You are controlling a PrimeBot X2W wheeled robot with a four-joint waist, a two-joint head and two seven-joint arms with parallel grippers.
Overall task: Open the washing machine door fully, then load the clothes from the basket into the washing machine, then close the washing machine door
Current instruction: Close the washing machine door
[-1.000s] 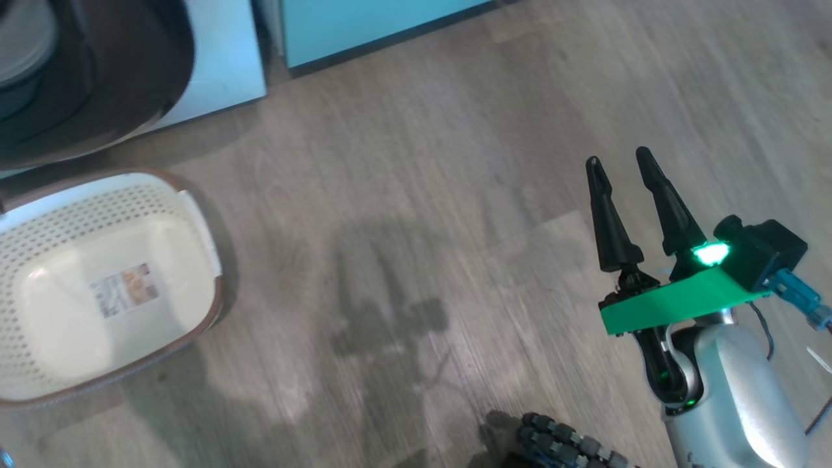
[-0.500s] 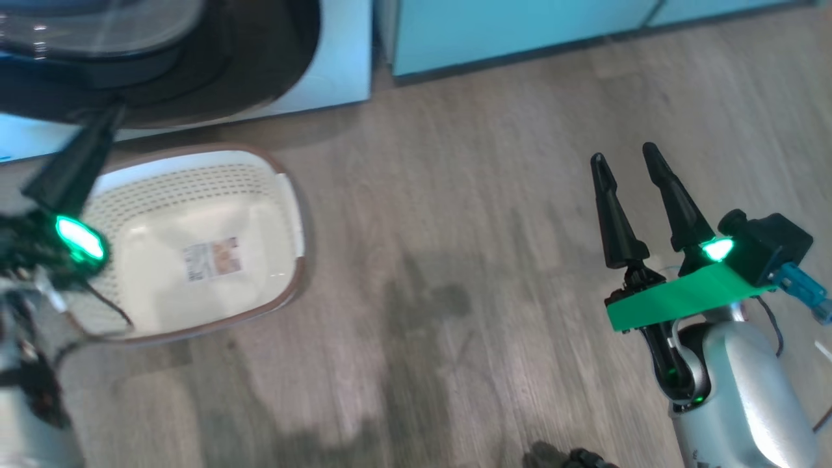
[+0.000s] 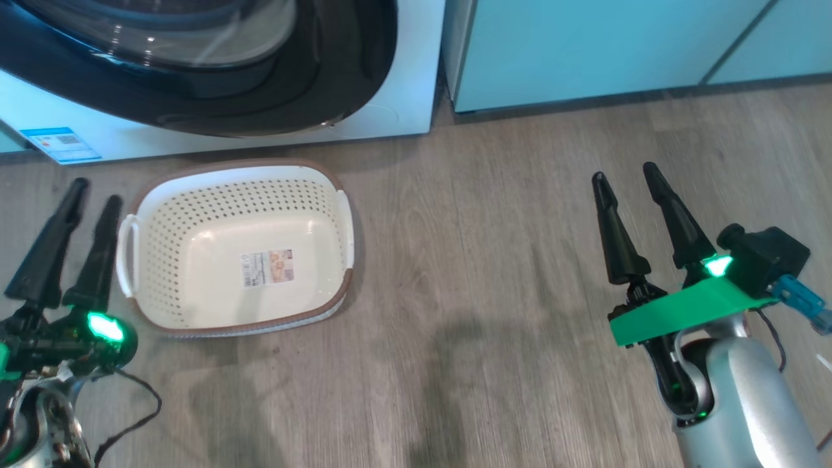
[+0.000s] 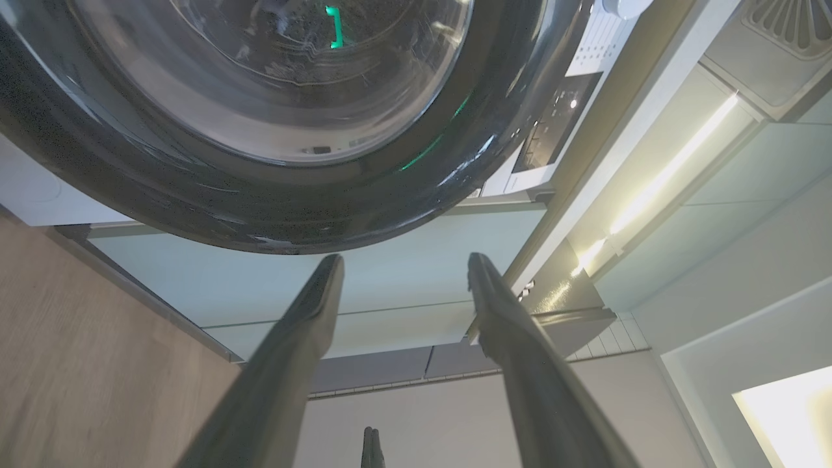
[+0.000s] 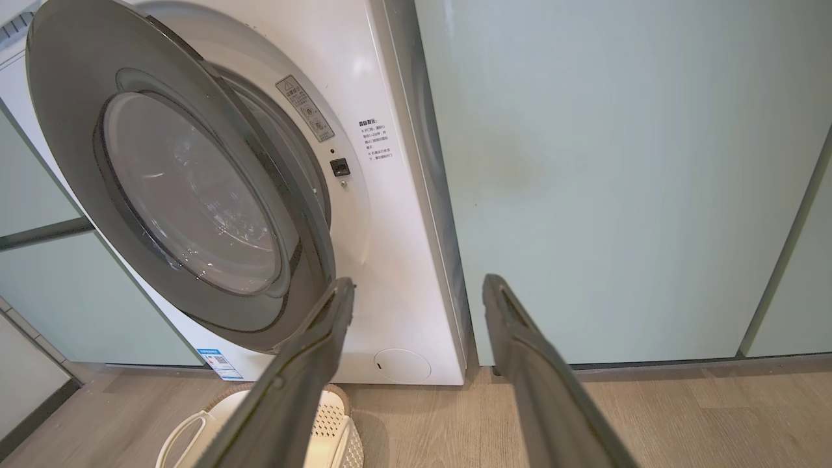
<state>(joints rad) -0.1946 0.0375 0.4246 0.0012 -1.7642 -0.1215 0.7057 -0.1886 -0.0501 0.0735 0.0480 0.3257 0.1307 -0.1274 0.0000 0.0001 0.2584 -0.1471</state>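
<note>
Jaws spread wide and holding nothing on the left gripper [image 3: 95, 194], lower left. Just right of it, the basket [image 3: 227, 195] sits on the wood floor [image 3: 494, 260]. Above, at upper left, the washing machine [image 3: 413, 97], its door [image 3: 354, 65] standing open. At right, the right gripper [image 3: 623, 172], jaws likewise wide and holding nothing.

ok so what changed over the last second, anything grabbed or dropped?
Mostly the head camera swung: the whole view shifted, so the basket and washing machine did not move. The left gripper came into the lower left; its fingers, together half a second ago, now stand apart, holding nothing. Unchanged: right gripper open and empty, basket empty, washing machine door open.
</note>
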